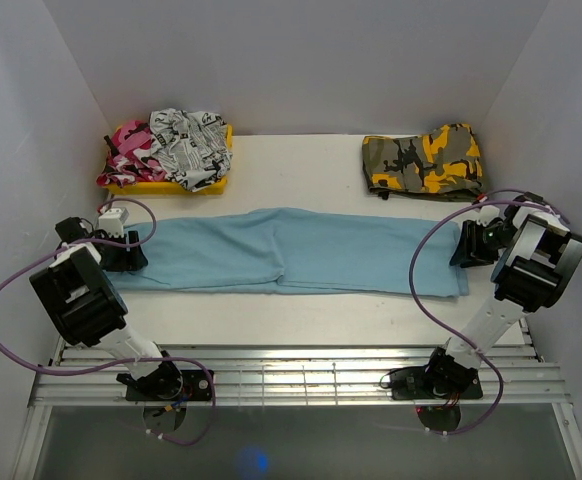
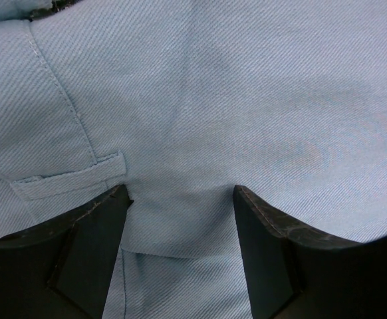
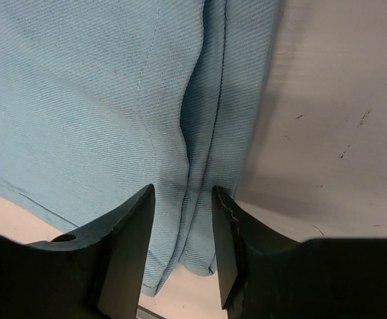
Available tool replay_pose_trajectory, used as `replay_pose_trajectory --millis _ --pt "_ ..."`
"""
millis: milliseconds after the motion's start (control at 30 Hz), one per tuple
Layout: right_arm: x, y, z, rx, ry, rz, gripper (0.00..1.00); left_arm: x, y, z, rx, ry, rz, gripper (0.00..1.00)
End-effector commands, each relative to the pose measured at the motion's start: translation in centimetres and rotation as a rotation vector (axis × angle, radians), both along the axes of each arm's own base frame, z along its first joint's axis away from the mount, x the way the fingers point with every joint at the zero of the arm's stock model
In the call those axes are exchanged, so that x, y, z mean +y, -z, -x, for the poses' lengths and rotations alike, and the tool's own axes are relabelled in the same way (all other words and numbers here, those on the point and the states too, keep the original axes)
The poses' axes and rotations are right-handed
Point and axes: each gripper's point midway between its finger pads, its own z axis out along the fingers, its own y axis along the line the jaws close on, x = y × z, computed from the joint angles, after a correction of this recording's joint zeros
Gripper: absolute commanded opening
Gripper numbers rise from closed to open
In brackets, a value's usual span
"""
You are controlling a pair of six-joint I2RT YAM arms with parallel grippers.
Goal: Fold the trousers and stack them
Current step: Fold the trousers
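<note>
A: The trousers [image 1: 286, 250] are lying full-length across the table [image 1: 311, 320]. Left gripper [image 2: 180, 194] is sitting on the waistband, jaws spread; right gripper [image 3: 183, 193] is astride the hem edges.
B: I'm advising the left close on every layer before lifting together.

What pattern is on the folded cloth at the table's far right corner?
The cloth is camouflage: yellow, grey, black. Best seen in the top external view.
</note>
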Motion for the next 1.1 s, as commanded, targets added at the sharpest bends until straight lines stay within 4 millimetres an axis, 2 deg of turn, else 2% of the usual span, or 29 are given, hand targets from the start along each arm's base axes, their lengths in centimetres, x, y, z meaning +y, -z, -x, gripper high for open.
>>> replay_pose_trajectory --millis 0,200,367,500,700,800,833,900,1067 --pt "1.2 0.1 0.7 0.016 -0.006 -0.056 0.46 -3.2 3.9 3.8 0.177 0.000 0.135 0.75" --pt "1.5 -0.5 0.9 0.010 -0.019 -0.073 0.41 -3.2 4.1 3.9 0.178 -0.001 0.134 0.75" --pt "2.2 0.1 1.8 0.030 -0.027 -0.087 0.41 -3.2 4.2 3.8 0.179 0.000 0.136 0.75" --pt "1.9 0.6 1.8 0.037 -0.012 -0.065 0.44 -3.1 4.1 3.7 0.175 -0.002 0.137 0.75" --pt "0.4 -0.4 0.9 -0.023 0.005 0.028 0.52 -3.3 4.3 3.8 0.180 0.000 0.141 0.75" --pt "0.7 -0.1 1.0 -0.009 -0.002 0.000 0.37 -3.3 4.4 3.9 0.183 -0.002 0.143 0.75" --pt "0.8 0.2 1.0 -0.004 -0.002 -0.006 0.23 -3.2 4.4 3.8 0.181 -0.002 0.141 0.75" --pt "1.2 -0.2 0.7 -0.022 -0.007 -0.029 0.10 -3.2 4.5 3.9 0.183 -0.003 0.139 0.75" --pt "0.7 -3.8 -1.5 -0.133 0.003 -0.009 0.08 -2.7 4.9 4.1 0.194 -0.015 0.125 0.75"
